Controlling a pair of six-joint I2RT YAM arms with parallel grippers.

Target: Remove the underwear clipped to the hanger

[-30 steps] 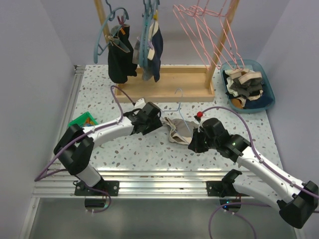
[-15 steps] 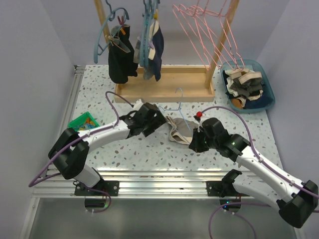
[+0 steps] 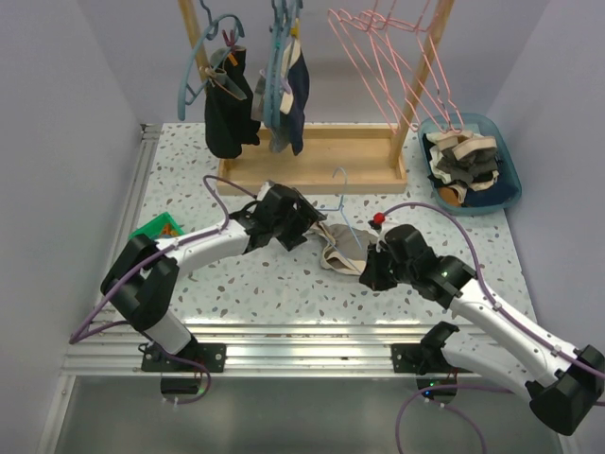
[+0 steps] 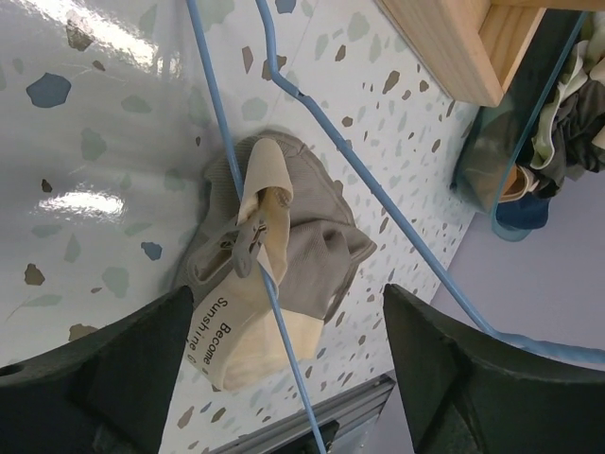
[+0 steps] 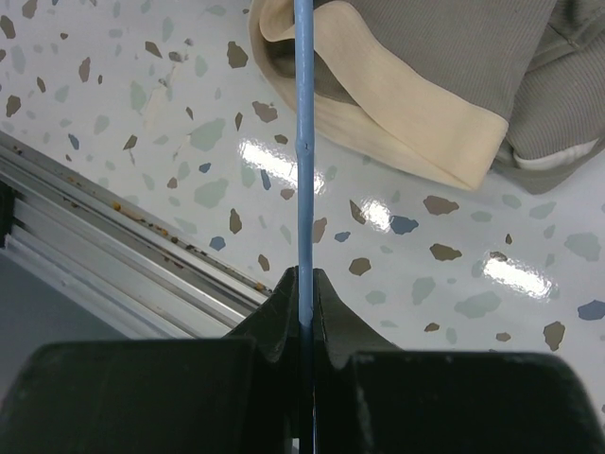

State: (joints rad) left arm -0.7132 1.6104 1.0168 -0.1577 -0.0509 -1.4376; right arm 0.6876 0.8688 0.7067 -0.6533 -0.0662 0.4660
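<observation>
Right gripper [image 5: 304,280] — we are watching it pinching the blue hanger [image 5: 302,113] on the speckled table [image 3: 180,170], lilac walls [image 3: 57,95] around; left gripper [image 4: 284,326] is hovering spread wide, empty, over the grey underwear [image 4: 317,232] — clipped, lying mid-table.

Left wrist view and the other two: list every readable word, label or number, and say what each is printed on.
"Sunshine Become": printed on the cream waistband of the underwear clipped to the blue hanger, in the left wrist view.
Top external and right wrist views: no readable text.
</observation>
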